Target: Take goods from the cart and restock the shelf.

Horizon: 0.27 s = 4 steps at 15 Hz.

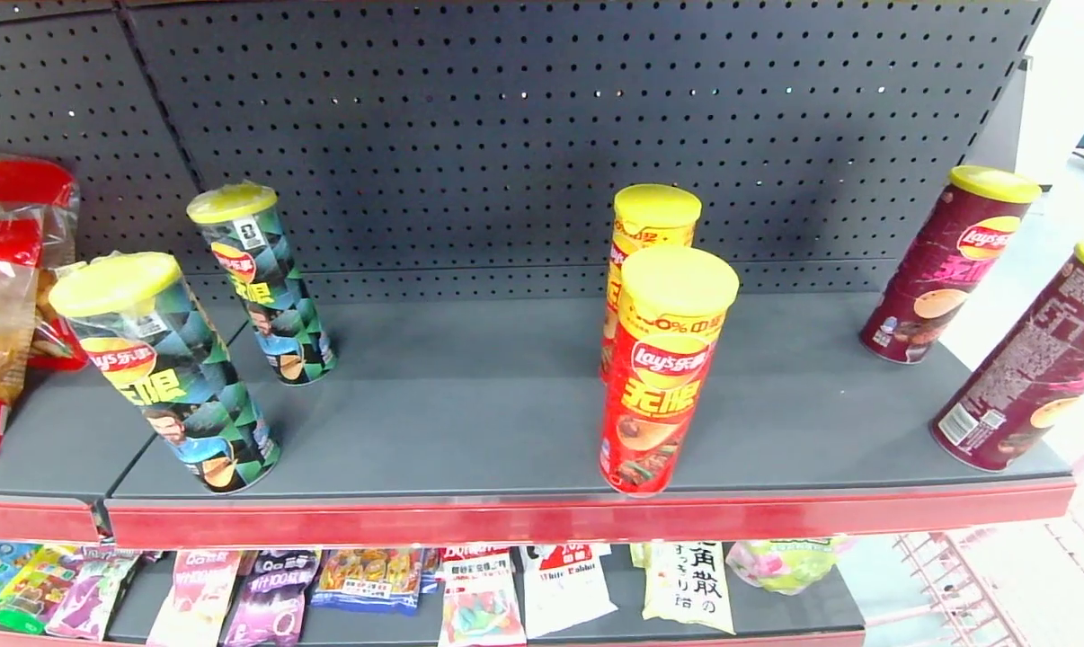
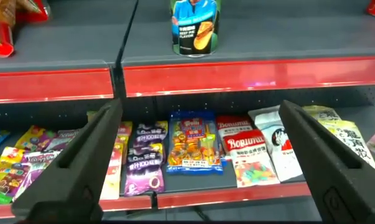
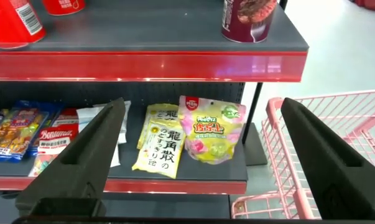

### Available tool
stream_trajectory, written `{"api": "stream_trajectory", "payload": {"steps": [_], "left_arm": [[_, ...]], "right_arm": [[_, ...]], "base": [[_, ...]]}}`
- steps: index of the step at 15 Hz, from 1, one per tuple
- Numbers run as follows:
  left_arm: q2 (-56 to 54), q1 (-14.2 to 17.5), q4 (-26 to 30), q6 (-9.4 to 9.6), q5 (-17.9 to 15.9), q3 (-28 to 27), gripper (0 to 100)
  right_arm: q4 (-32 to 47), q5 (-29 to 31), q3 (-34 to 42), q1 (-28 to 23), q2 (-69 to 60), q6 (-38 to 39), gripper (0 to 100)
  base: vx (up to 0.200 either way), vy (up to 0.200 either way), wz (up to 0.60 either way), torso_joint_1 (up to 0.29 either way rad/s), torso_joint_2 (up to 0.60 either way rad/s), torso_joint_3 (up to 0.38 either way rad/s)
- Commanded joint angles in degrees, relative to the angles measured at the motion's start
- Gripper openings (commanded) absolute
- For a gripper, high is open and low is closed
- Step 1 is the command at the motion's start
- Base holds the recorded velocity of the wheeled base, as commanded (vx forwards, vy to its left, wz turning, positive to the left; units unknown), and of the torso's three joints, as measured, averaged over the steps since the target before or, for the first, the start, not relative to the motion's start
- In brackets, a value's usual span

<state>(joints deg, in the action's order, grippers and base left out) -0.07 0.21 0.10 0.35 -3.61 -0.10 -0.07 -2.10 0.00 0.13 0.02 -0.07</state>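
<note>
**L gripper** [image 2: 196, 168]: fingers [image 2: 69, 168] spread wide, nothing btw. them. It is directed at the front of the shelf unit, clear of it, opposite the candy bags [image 2: 193, 143] on the lower tier.

**R gripper** [image 3: 203, 165]: same pose, fingers wide apart and empty. It faces the unit's R end, w/ the pink wire cart [image 3: 270, 149] just beside that end.

**Task goods:** six chip cans on the upper shelf [image 1: 470, 404], in three front-rear pairs set well apart.
- **L pair (green-blue):** front can [image 1: 169, 373] is near the shelf edge. The rear can [image 1: 263, 283] stands behind it, nearer the back panel.
- **Centre pair (red):** front can [image 1: 668, 368] is at the edge. The rear can [image 1: 645, 229] stands directly behind it and is partly hidden.
- **R pair (maroon):** the front maroon can [image 1: 1027, 359] is at the shelf's R corner. The rear maroon can [image 1: 951, 265] stands farther back.

All six stand on their bases, long axis vertical, yellow lids up. Logos face the aisle, except on the front maroon can, which shows its printed back.

**Surface and room:** the shelf is a grey metal board w/ a red front lip [image 1: 551, 521]. Behind it is a dark perforated back panel [image 1: 506, 135]. Snack bags [image 1: 3, 296] sit on the adjoining board at far L. The lower tier holds flat packets in a row, incl. a yellow-green pouch [image 3: 212, 127] at its R end. Pale floor lies beyond the unit's R side.
</note>
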Motion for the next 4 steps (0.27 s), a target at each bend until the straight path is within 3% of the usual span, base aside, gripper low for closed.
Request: {"api": "stream_trajectory", "payload": {"steps": [1,4], "left_arm": [[0.1,0.1,0.0,0.00,0.0,0.0,100],[0.1,0.0,0.0,0.09,0.1,0.0,100]], "right_arm": [[0.0,0.0,0.0,0.0,0.0,0.0,100],[0.0,0.1,0.0,0.0,0.0,0.0,100]], "base": [[0.000,0.000,0.00,0.000,0.00,0.000],[0.000,0.000,0.00,0.000,0.00,0.000]]}}
